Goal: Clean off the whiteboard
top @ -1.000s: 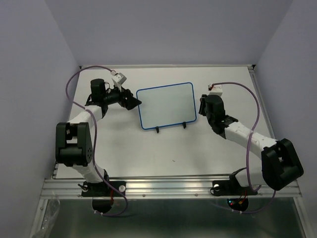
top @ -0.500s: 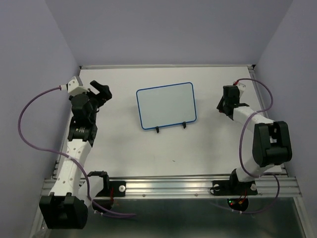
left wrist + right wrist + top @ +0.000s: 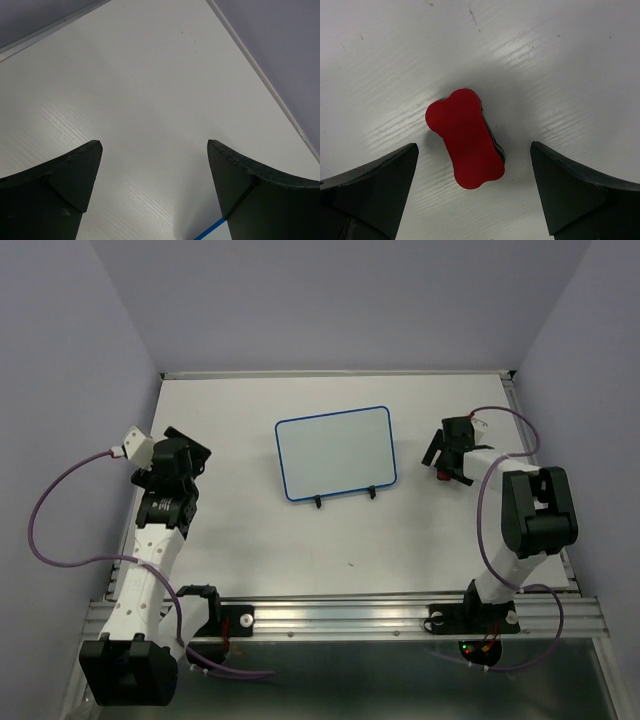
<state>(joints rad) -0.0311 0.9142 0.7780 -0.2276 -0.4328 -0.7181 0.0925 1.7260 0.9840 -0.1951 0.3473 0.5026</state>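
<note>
- The whiteboard point(image 3: 335, 453) stands unmoved mid-worktop point(image 3: 250, 540). No marks can be made out on it from above.
- The left gripper point(image 3: 154, 145), wide and empty, has withdrawn from the board's left edge.
- The right gripper point(image 3: 473, 146), wide, has swung aside and now straddles the red eraser point(image 3: 462, 132) without touching it.
- Judgement: wiping appears finished and both arms are clearing off.

Blue-rimmed whiteboard point(image 3: 335, 453) (blank), mid-table
</note>
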